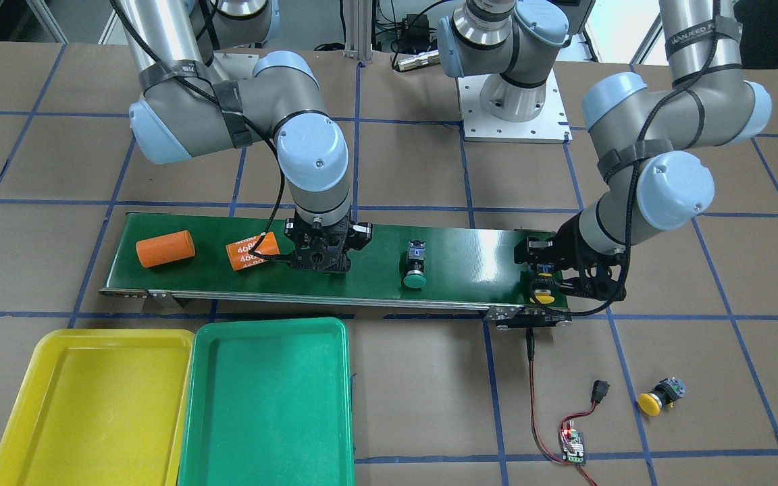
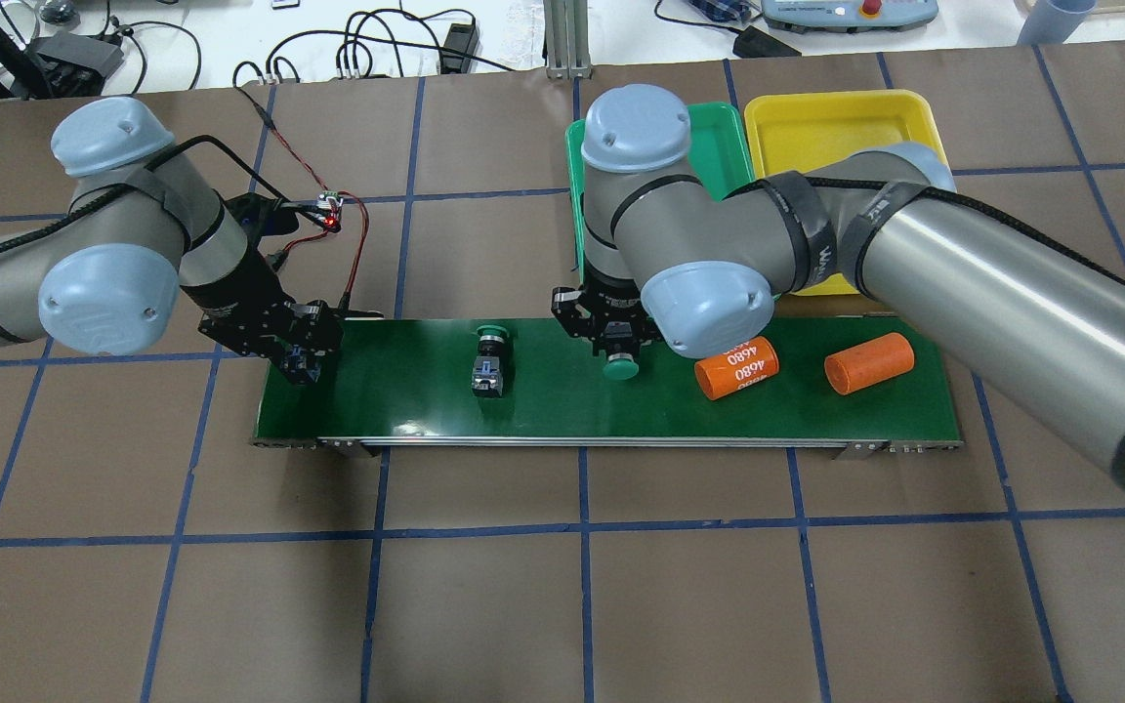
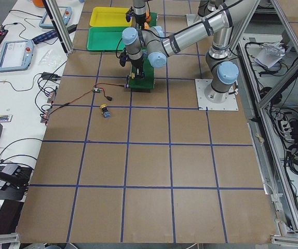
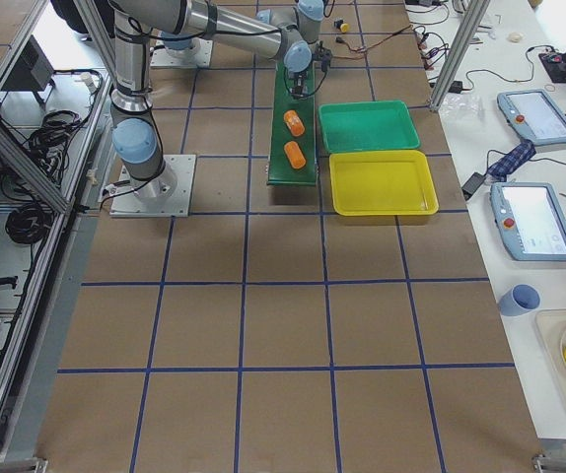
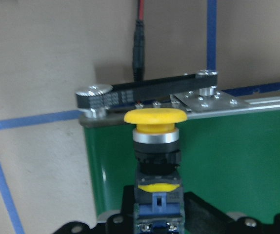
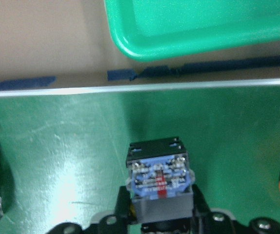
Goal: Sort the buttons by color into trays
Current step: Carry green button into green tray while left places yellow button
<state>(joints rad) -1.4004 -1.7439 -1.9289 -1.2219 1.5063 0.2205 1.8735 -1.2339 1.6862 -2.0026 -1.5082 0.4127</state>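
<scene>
Overhead exterior: right tool [image 2: 620,344] clamped on a green button [image 2: 621,368] over the belt [image 2: 406,400], near the green tray [image 2: 719,146]. Left tool [image 1: 543,273] grips a yellow button [image 1: 541,295] at the belt's end. A second green button [image 1: 415,268] lies mid-belt, and a second yellow button [image 1: 659,399] sits out on the bench [image 1: 429,391].

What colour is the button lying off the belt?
Yellow; the button shows best in the front-facing view.

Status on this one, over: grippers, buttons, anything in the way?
Left gripper shut on yellow button at belt end. Right gripper shut on green button. Marked orange cylinder close beside right gripper.
</scene>
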